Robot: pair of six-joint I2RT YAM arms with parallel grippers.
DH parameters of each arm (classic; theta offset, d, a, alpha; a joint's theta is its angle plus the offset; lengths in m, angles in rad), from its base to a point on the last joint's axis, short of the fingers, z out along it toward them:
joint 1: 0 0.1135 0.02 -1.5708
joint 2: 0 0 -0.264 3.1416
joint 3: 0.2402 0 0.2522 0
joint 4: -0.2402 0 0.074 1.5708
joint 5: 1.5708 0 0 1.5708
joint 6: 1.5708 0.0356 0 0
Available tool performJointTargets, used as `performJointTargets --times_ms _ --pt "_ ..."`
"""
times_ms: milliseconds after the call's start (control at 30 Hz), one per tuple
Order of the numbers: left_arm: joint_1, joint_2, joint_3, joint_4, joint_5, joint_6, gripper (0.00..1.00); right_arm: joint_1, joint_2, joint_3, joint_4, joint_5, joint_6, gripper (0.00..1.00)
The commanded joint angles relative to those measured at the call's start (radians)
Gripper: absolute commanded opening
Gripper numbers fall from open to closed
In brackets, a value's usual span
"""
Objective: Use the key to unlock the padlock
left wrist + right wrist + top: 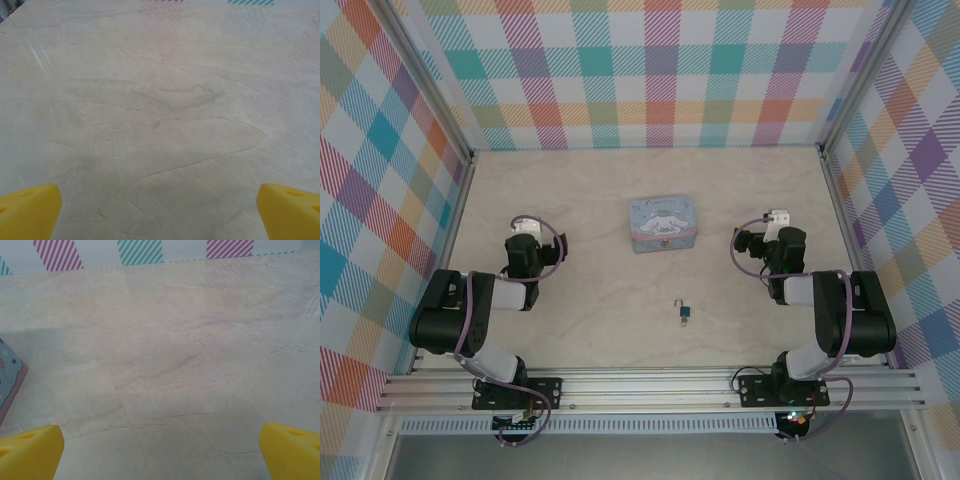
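The padlock (pixel 683 314) lies on the tabletop (pixel 590 320) near the front edge, well apart from the left tool (pixel 157 202) and the right tool (pixel 161 442), each spread wide over bare surface. It's so tiny that a closing finger may well skid it away instead of pinching it. I can't pick out the key from here, so it could get knocked aside unnoticed.

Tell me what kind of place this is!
Probably a robot practice booth, not a home. A left arm and a right arm are bolted to a metal rail at the edge of the table, colourful checked walls box it in, and a tiny padlock and tin lie out.
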Motion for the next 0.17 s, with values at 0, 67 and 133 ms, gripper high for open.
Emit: performJointTargets --times_ms 0,67,133 --pt "0.01 -0.008 0.009 -0.001 0.011 -0.016 1.0 -0.004 -0.004 0.004 0.0 -0.017 -0.005 1.0" --pt "0.011 -0.007 0.009 -0.001 0.011 -0.015 1.0 -0.004 -0.004 0.004 0.0 -0.016 -0.005 1.0" --pt "0.011 -0.008 0.009 -0.001 0.011 -0.016 1.0 -0.004 -0.004 0.004 0.001 -0.017 -0.005 1.0"
